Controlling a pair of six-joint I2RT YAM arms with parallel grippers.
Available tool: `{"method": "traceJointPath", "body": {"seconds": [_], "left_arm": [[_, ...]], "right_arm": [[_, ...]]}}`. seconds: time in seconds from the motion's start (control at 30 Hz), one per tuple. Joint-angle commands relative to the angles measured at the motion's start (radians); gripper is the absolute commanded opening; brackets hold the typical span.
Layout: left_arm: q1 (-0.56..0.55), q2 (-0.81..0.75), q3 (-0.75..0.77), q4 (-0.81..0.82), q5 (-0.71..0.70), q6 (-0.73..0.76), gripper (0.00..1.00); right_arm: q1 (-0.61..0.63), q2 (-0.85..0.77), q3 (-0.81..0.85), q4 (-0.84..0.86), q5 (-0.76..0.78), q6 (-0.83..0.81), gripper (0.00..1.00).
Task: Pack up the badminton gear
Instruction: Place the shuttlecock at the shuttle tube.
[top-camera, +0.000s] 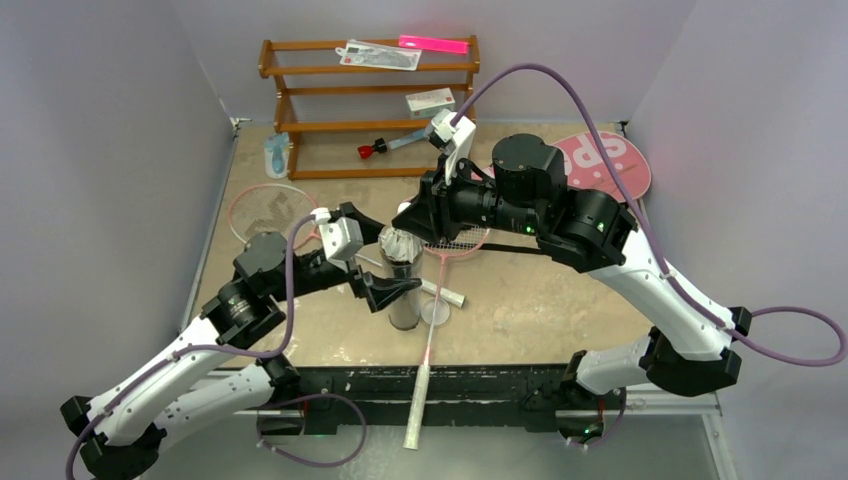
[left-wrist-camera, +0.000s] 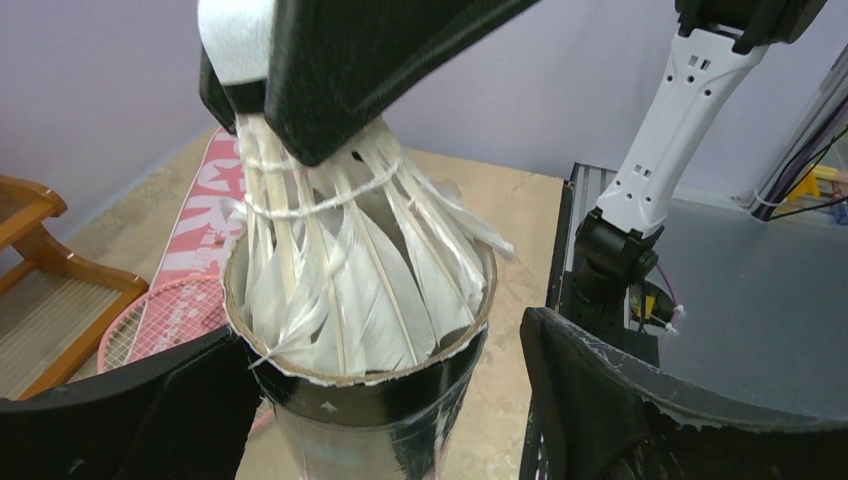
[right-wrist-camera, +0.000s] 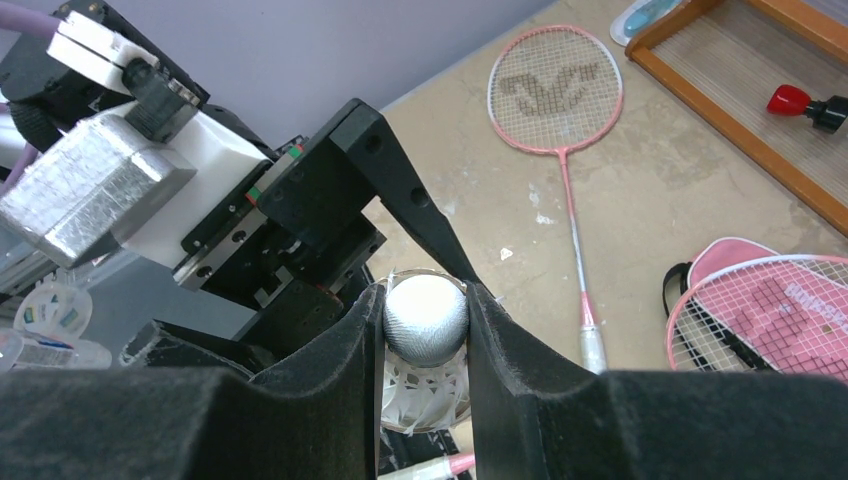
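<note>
Tan surface (top-camera: 560, 290), packing under way: right gripper (right-wrist-camera: 424, 300) pinches a shuttlecock (left-wrist-camera: 350, 260) by its cork, feathers inside the black tube (top-camera: 403, 300); left gripper (left-wrist-camera: 385, 395), spread, flanks it. Best pushed straight down.

Tan table (top-camera: 560, 300): wooden rack (top-camera: 330, 172) at back, pink bag (top-camera: 615, 160) at right, left racket (top-camera: 268, 210), centre racket (top-camera: 430, 320), upright tube (top-camera: 403, 300)

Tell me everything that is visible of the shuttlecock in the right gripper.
The shuttlecock is white, of feathers with thin quills bound by two thread rings, some tips frayed. It stands head up: the right gripper clamps its rounded pale head from both sides. Its feather skirt sits inside the mouth of the upright black tube, touching the rim, and a few feathers splay over it.
</note>
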Motion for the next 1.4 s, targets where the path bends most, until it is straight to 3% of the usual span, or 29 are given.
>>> {"method": "traceJointPath", "body": {"seconds": [0.0,0.47,0.67,1.37], "left_arm": [[-0.004,0.013,0.076,0.030,0.007,-0.070,0.90],[-0.005,0.022,0.174,-0.034,-0.096,-0.195,0.92],[-0.004,0.037,0.237,-0.120,-0.158,-0.194,0.93],[-0.004,0.098,0.310,-0.201,-0.180,-0.146,0.93]], "right_arm": [[-0.005,0.002,0.021,0.011,0.015,-0.010,0.00],[-0.004,-0.004,0.009,0.026,0.011,-0.005,0.00],[-0.005,-0.005,0.006,0.032,0.012,-0.005,0.00],[-0.005,-0.006,0.009,0.032,0.008,-0.003,0.00]]}}
